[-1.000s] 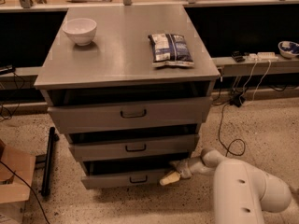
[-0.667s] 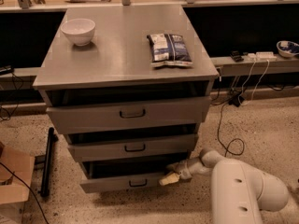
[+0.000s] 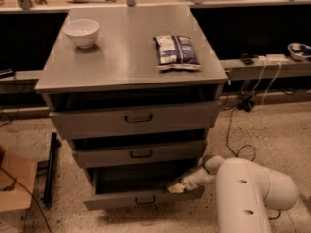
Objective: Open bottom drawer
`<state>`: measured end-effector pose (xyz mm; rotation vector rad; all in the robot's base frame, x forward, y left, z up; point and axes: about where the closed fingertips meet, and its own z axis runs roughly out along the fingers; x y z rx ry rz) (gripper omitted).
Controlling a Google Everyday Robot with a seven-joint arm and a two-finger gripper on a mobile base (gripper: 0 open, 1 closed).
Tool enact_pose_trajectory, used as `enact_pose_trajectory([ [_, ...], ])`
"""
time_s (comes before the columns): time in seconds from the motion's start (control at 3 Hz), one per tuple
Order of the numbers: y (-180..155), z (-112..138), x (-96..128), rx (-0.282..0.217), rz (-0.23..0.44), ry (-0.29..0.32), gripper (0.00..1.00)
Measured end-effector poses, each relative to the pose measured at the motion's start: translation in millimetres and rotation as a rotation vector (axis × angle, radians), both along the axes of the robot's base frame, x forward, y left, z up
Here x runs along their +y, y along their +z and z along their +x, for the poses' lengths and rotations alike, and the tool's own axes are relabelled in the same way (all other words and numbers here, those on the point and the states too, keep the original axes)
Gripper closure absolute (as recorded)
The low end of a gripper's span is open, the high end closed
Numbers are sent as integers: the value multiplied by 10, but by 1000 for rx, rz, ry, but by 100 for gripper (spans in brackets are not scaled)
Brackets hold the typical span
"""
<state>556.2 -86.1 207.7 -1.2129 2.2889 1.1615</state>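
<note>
The bottom drawer [image 3: 121, 198] is the lowest, narrowest grey front of the cabinet, with a small black loop handle [image 3: 145, 199]. It stands pulled out toward me, and its dark inside shows above the front panel. My gripper [image 3: 176, 188] sits at the drawer's right end, its tan tips at the top edge of the front panel. The white arm [image 3: 248, 188] reaches in from the lower right.
The middle drawer [image 3: 138, 154] and top drawer [image 3: 136, 119] sit above it. A white bowl [image 3: 81, 32] and a snack bag [image 3: 176, 51] lie on the cabinet top. A black bar [image 3: 50, 166] and cardboard [image 3: 14, 186] are on the floor at left; cables [image 3: 238, 144] at right.
The bottom drawer has slid further out toward me, and my gripper has moved with its right end. The other drawers have not moved.
</note>
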Motion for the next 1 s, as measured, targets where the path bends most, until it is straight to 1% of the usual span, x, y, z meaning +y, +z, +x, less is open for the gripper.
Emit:
enact_pose_trajectory([
  [0.33, 14, 0, -3, 0, 0, 0, 82],
  [0.67, 13, 0, -2, 0, 0, 0, 59],
  [1.0, 18, -2, -4, -2, -7, 0, 28],
])
